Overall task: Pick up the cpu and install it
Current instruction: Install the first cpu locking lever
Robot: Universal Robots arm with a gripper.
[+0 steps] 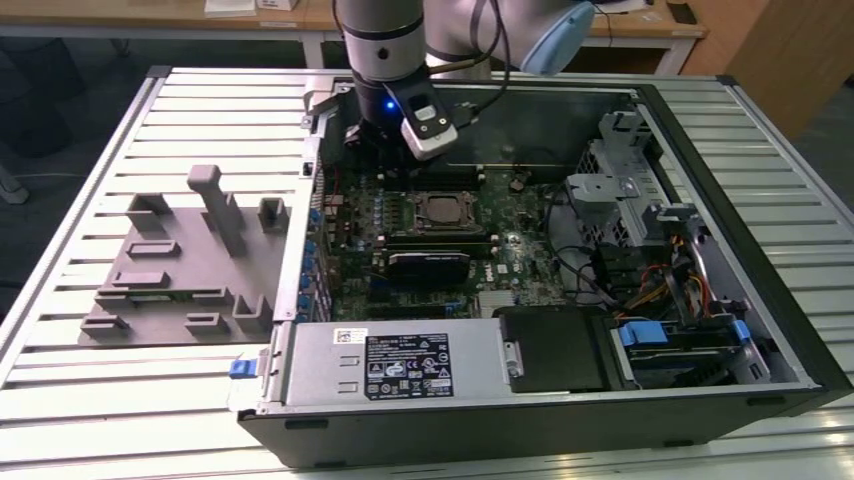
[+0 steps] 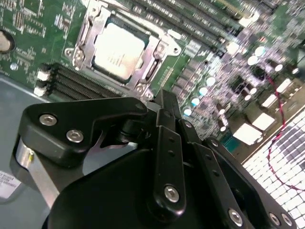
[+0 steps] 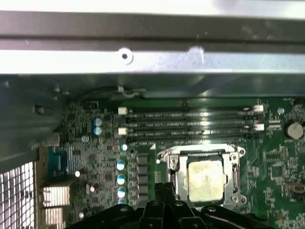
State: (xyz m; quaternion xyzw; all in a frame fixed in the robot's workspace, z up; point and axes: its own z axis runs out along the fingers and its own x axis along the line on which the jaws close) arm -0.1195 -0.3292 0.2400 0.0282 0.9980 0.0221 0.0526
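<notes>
The cpu (image 1: 441, 211) is a small silvery square lying flat in the dark metal socket frame (image 3: 172, 167) on the green motherboard inside the open computer case (image 1: 694, 130). Both wrist views show the cpu (image 2: 116, 51) (image 3: 206, 178) seated in that frame, with nothing on top of it. My gripper (image 1: 363, 135) hangs over the back of the case, a little beyond the socket. Its black fingers (image 2: 164, 107) are shut together, hold nothing, and stand clear of the chip. In the first wrist view the gripper (image 3: 163, 193) sits just beside the socket's edge.
A grey moulded fixture block (image 1: 187, 260) lies on the slatted table at the exterior view's left. In the case are a power supply (image 1: 387, 365), a drive cage (image 1: 627, 190), loose cables (image 1: 627, 280) and memory slots (image 3: 190, 121) by the socket.
</notes>
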